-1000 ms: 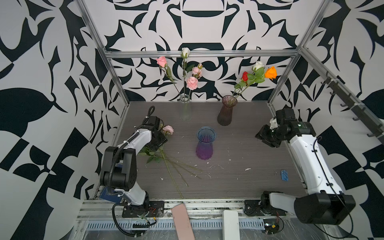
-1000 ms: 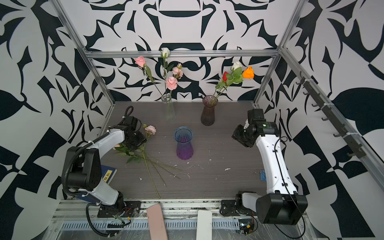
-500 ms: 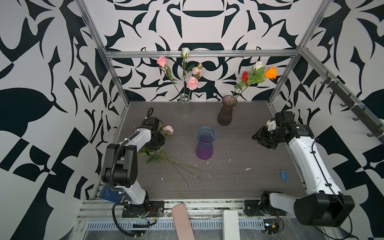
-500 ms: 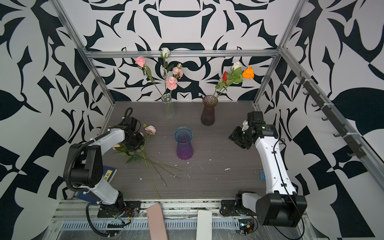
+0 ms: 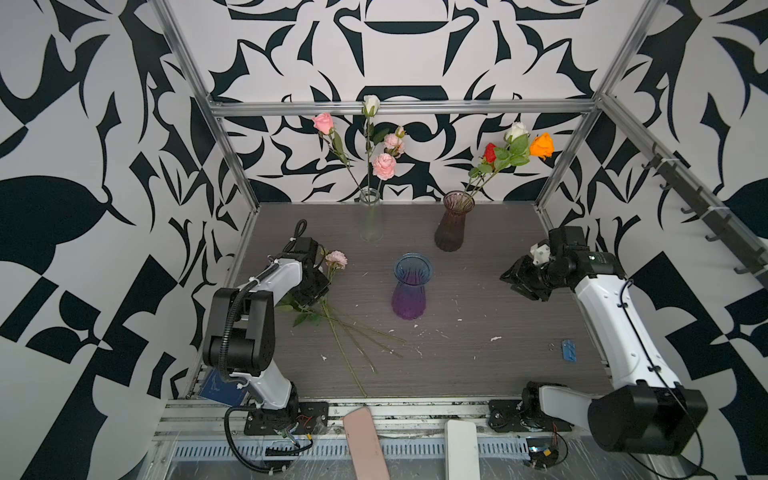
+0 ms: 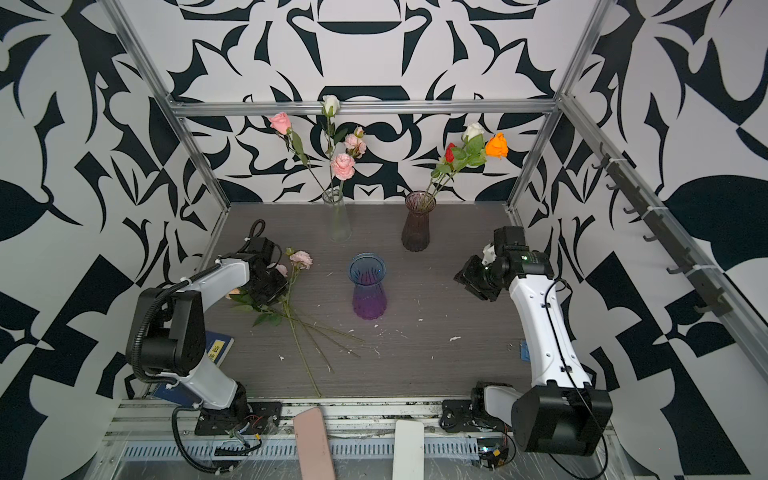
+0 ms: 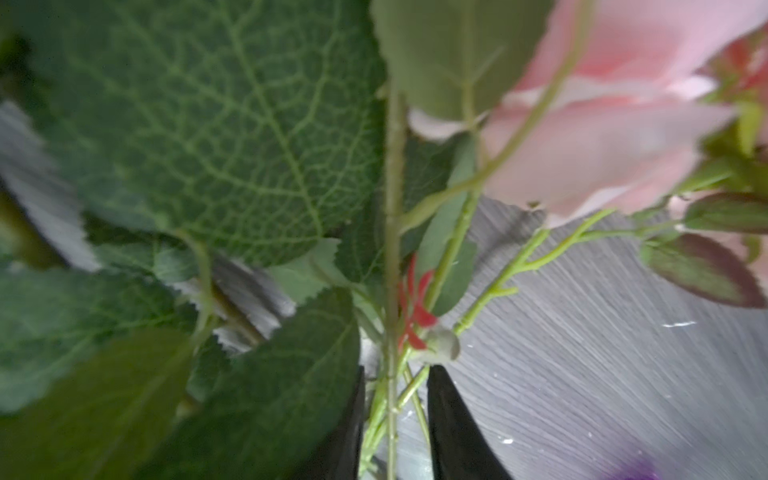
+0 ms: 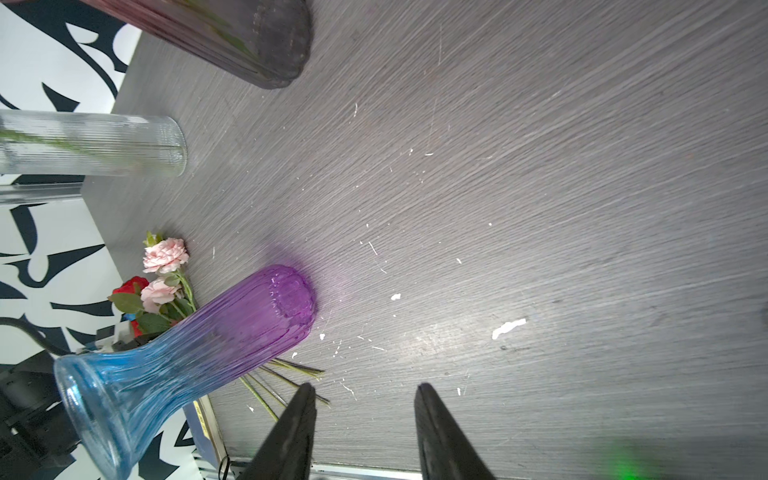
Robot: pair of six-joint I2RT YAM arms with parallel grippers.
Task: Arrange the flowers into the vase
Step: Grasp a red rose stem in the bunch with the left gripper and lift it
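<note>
The flowers lie on the table's left side: pink and red blooms with leaves, their long green stems fanning toward the front. My left gripper is down on them, and in the left wrist view it is closing on a bundle of several stems, with leaves and a pink bloom crowding the view. The empty blue-to-purple vase stands upright mid-table. My right gripper hovers at the right, open and empty, facing the vase.
At the back stand a clear glass vase with pink and white roses and a brownish vase with red, white and orange roses. A small blue piece lies front right. A blue booklet sits by the left arm's base.
My left gripper's jaws have closed in around the stems on the table. The right gripper has shifted a little to the left and lower.
</note>
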